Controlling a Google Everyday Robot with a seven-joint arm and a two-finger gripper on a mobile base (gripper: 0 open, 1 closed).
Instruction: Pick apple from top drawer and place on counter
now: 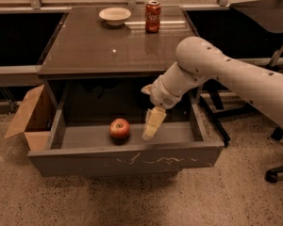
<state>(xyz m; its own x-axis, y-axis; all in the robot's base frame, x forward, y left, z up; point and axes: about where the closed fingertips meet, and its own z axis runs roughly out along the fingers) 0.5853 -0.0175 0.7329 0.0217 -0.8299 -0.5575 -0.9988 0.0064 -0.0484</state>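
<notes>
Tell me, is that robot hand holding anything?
Nothing: the gripper hangs inside the top drawer, beside the apple, not touching it.

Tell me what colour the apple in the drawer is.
The apple is red, camera view; the pincer hangs beside it.

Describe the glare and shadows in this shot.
Camera view: warm light; a small glare spot on the glossy grey-brown counter; the cavity behind the open grey drawer is dark; the small red apple casts a faint shadow; the cream pincer hangs beside it.
</notes>
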